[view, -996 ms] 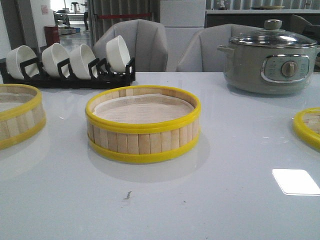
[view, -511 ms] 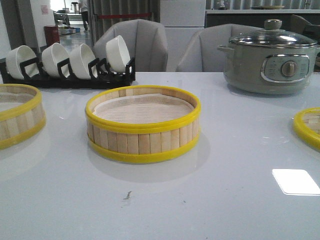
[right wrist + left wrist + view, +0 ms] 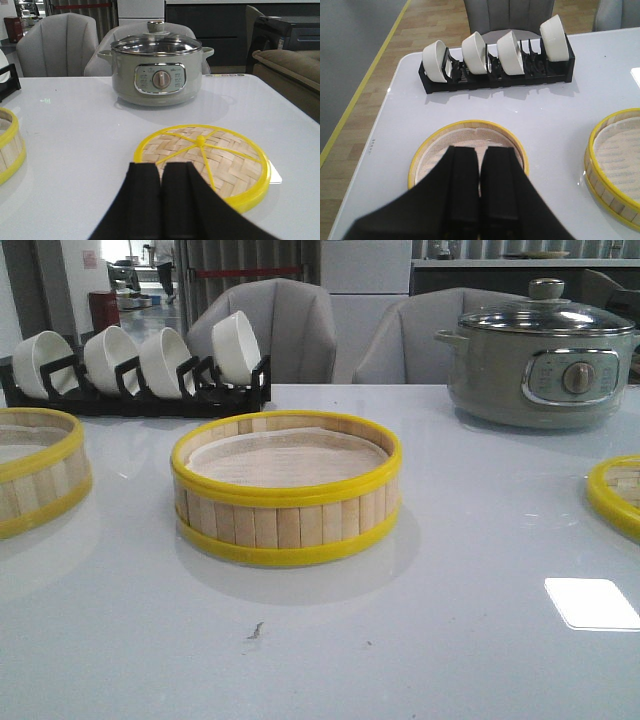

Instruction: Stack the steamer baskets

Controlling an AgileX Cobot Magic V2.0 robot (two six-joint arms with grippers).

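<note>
One steamer basket, with pale slats, yellow rims and a pale liner, stands at the table's middle. It also shows as the basket at the edge of the left wrist view and as the basket at the edge of the right wrist view. A second steamer basket sits at the table's left, cut by the frame. My left gripper hangs shut and empty above this second basket. My right gripper is shut and empty, beside the woven lid. Neither gripper shows in the front view.
A black rack of white bowls stands at the back left; the rack lies beyond the left basket. A grey electric pot with glass lid is at the back right. The lid's yellow rim shows at the right edge.
</note>
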